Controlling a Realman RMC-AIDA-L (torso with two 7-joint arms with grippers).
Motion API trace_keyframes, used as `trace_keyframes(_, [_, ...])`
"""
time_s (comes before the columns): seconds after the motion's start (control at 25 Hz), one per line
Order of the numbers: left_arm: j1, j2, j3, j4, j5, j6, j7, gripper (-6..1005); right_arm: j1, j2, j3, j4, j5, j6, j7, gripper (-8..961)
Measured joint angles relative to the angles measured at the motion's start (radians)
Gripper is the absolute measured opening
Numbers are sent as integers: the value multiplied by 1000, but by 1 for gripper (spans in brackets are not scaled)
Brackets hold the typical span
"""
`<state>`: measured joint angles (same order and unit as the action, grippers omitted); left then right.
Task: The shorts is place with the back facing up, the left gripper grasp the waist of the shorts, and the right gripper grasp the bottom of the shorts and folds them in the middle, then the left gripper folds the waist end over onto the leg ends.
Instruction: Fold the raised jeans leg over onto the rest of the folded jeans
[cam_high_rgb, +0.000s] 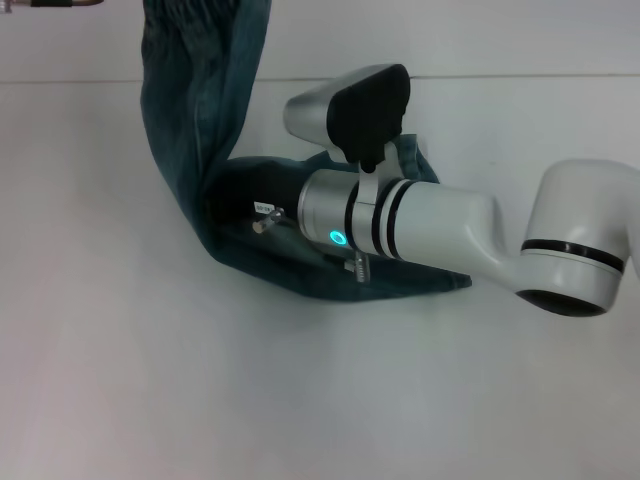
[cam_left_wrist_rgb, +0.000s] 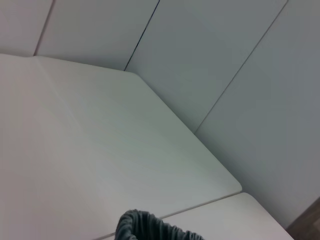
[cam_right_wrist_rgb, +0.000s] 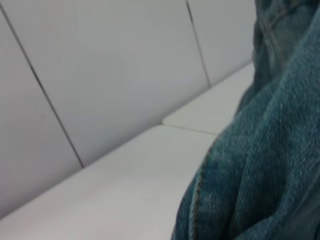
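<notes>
The right gripper, nearest on its white arm, sits on the shorts; its finger state can't be told. From there the waist rises toward the unseen left gripper. Carry the waist over smoothly, holding the lower cloth in the right gripper.

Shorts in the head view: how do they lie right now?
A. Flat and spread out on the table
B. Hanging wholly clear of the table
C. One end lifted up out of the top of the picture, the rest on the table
C: the shorts rise out of the picture's top, while their lower part rests on the table beneath the right arm.
</notes>
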<state>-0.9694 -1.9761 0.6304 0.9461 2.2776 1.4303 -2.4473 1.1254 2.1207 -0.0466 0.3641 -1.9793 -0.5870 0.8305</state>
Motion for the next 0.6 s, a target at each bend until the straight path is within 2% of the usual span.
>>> trace_keyframes(0.12, [6,-8,0,-3,-2,-2,7,73,-29,-4,-1,-9,-2,22,0,44])
trace_keyframes(0.32, [26,-28,12,-4,-7,-5,13,74,-138,-13,36,-79,-3,7,11,53])
trace_keyframes(0.44, [37,-43,23,-4,-8,-7,18,73,-213,-24,81,-129,-2,-75,42,59])
trace_keyframes(0.6, [44,-84,26,-4,-24,-10,63,72,-291,-28,163,-280,3,-239,162,66])
